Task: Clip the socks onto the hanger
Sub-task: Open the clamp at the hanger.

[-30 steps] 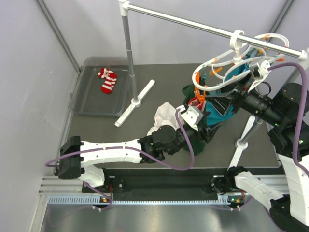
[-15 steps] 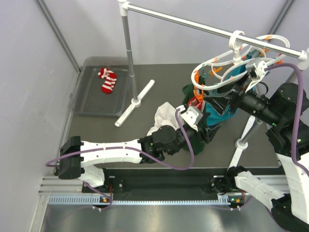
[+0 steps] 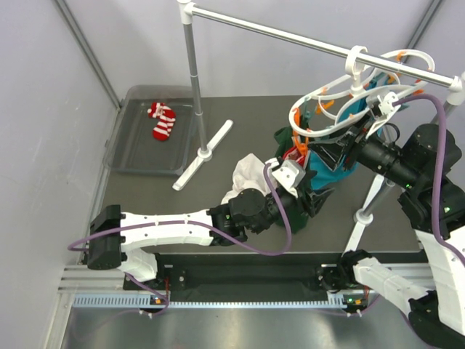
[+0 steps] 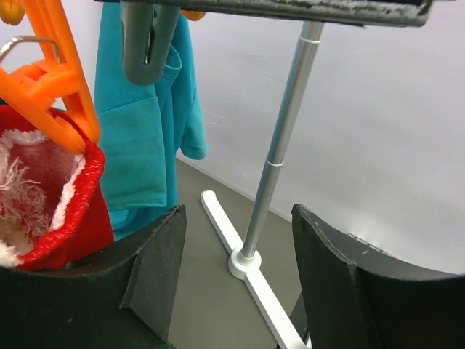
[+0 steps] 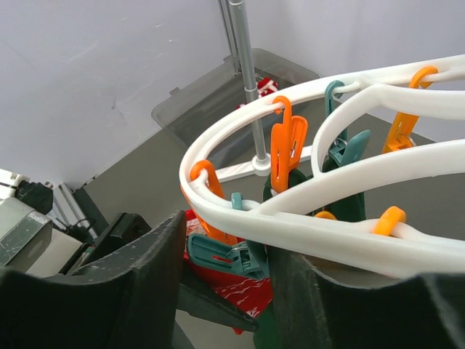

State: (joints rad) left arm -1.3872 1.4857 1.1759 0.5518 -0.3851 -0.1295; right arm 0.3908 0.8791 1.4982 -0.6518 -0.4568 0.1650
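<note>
The white oval hanger (image 3: 341, 93) with orange clips hangs by its hook on the rail at the right. The snowflake sock (image 3: 294, 154) hangs below its near-left rim from an orange clip (image 4: 62, 94); its red cuff shows in the left wrist view (image 4: 51, 196). The striped sock (image 3: 163, 121) lies in the grey tray. My left gripper (image 3: 309, 195) is open and empty just right of and below the hanging sock (image 4: 236, 280). My right gripper (image 3: 336, 149) is closing under the hanger ring (image 5: 305, 218), its fingers either side of a teal clip (image 5: 221, 251) above the red sock (image 5: 243, 287).
The grey tray (image 3: 131, 156) is at the back left. The rail's left post stands on a white foot (image 3: 203, 154); the right post (image 3: 367, 200) is by my right arm. A white cloth (image 3: 247, 171), a dark green cloth (image 3: 283, 137) and a teal cloth (image 3: 340, 166) are near the hanger.
My right gripper has begun to close under the hanger's near rim. The left arm and both socks have not moved.
</note>
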